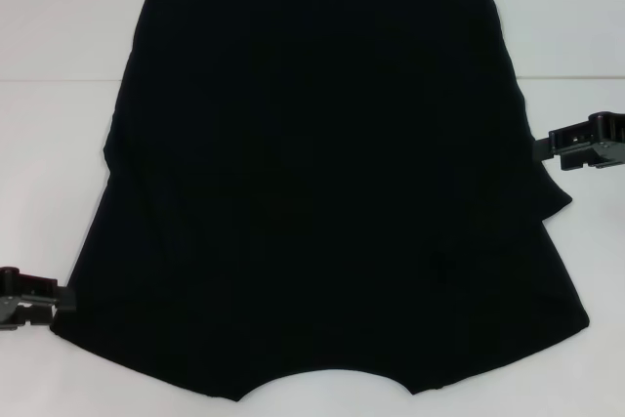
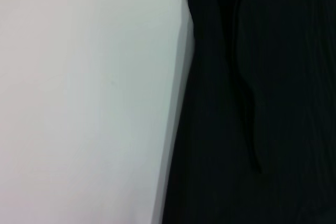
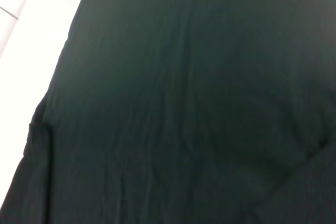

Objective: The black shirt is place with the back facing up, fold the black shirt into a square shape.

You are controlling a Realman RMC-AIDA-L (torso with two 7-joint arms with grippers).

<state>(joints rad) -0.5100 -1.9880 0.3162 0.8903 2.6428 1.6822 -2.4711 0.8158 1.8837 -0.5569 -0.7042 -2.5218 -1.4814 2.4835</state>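
— So what do we have trouble making out?

— Mostly the two grippers. We see only part of the left black metal gripper (image 1: pixel 44 302), cut off by the head view's left edge, its tip just touching the near left edge of the large plain black soft-fabric shirt (image 1: pixel 322 183). The right black metal gripper (image 1: pixel 549 146) enters from the right edge, its tip at the shirt's right side, by a flap of cloth that sticks out. We cannot tell for either whether the fingers are parted or clamped on cloth.

— And where does the shirt lie?

— Flat on the white smooth tabletop (image 1: pixel 59 75), filling most of the head view, its far edge just inside the top of the picture. The sleeves seem folded in, the near edge curves inward. No lettering shows.

— What do the wrist views add?

— Only dark fabric beside white table: the left wrist shows a long crease (image 2: pixel 247 98), the right wrist faint wrinkles (image 3: pixel 184 108). No fingers appear.
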